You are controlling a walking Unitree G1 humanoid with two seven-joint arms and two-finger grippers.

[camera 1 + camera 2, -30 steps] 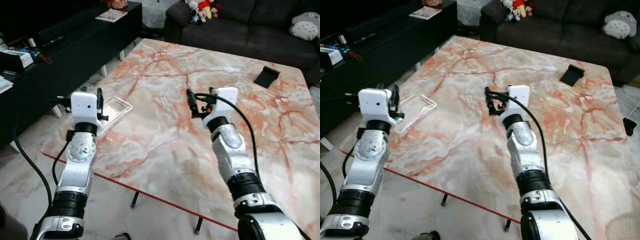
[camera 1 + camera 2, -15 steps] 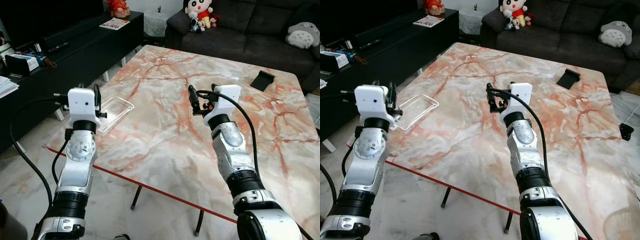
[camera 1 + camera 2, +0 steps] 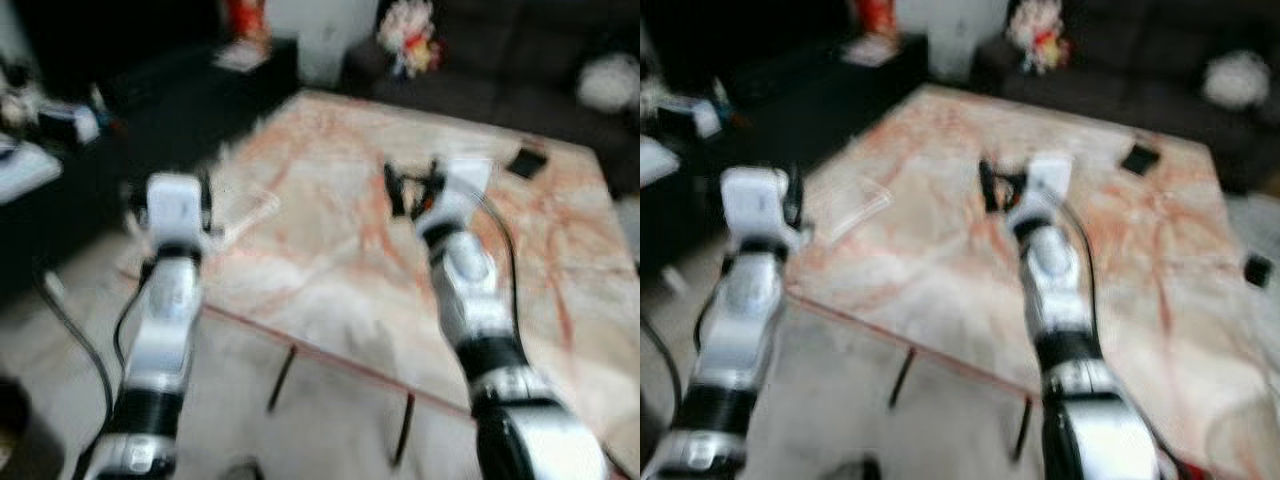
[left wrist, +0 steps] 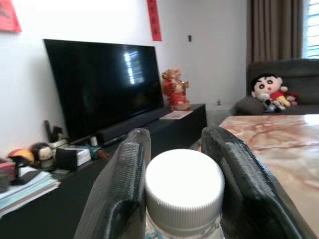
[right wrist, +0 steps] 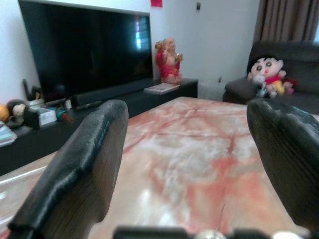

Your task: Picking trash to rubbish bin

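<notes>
In the left wrist view a white ribbed bottle cap [image 4: 184, 184] sits between two black fingers [image 4: 124, 189]. My left gripper [image 4: 177, 135] is shut on this bottle, and the bottle's body is hidden below the cap. In the blurred eye views that left gripper [image 3: 203, 192] is raised beside the left corner of the marble table [image 3: 330, 260]. My right gripper [image 3: 408, 190] hovers over the middle of the table. Its fingers [image 5: 84, 164] stand wide open with nothing between them.
A clear plastic tray [image 3: 243, 212] lies on the table's left corner, close to the left gripper. A small black object [image 3: 527, 160] rests at the far right. A dark sofa [image 3: 500, 50] with plush toys [image 3: 410, 25] stands behind, and a black TV cabinet [image 3: 150, 90] to the left.
The camera has moved and the eye views have gone blurred. Both arms hold much the same pose over the table, and the tray has not moved.
</notes>
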